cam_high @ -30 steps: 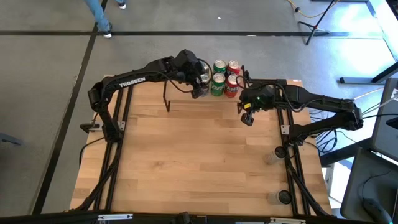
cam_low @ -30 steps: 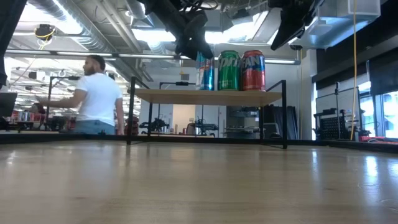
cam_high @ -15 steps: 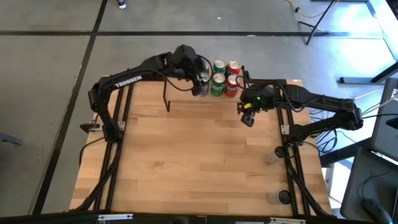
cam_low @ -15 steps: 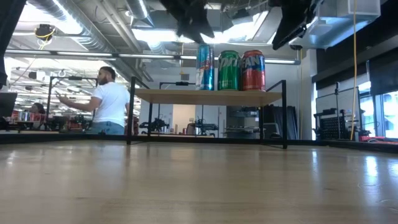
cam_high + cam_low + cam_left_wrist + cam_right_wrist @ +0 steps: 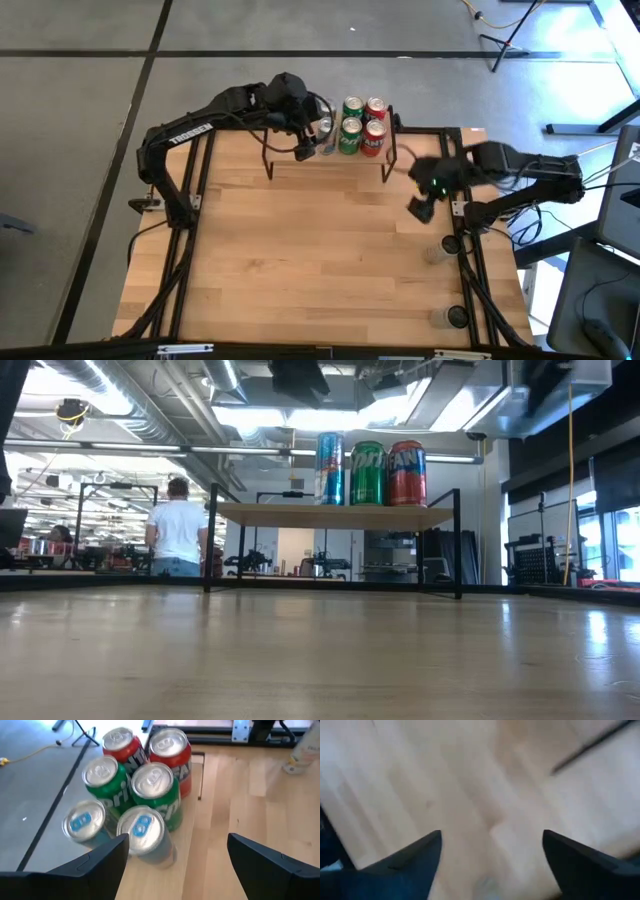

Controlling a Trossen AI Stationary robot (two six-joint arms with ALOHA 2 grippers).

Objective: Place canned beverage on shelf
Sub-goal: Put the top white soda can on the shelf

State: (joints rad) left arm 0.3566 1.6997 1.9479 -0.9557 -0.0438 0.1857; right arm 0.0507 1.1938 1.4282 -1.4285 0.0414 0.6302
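Worktop (image 5: 300,260) of pale wood planks fills the middle of the high view, with my two dark arms reaching in from its sides. At its far edge stands the shelf (image 5: 330,515), a light-wood top on thin black legs, and in the low view three cans stand upright on it in a row: a blue can (image 5: 329,468), a green can (image 5: 367,473) and a red can (image 5: 407,473), each close beside the next.

My left arm bends at the elbow over the worktop's left edge and stretches across to the shelf, ending with my left tool (image 5: 303,125) above the shelf's left part, just beside the cans. Its fingers (image 5: 95,865) stand wide apart and grip nothing; past them, the left wrist view looks down on six can tops in a tight cluster: two blue, two green, two red.

My right arm lies folded along the worktop's right edge, my right tool (image 5: 420,205) hanging over bare wood, near the right end of the shelf. Its fingers (image 5: 405,857) are spread too, with only blurred planks between them.

A person (image 5: 177,530) stands in the room behind.
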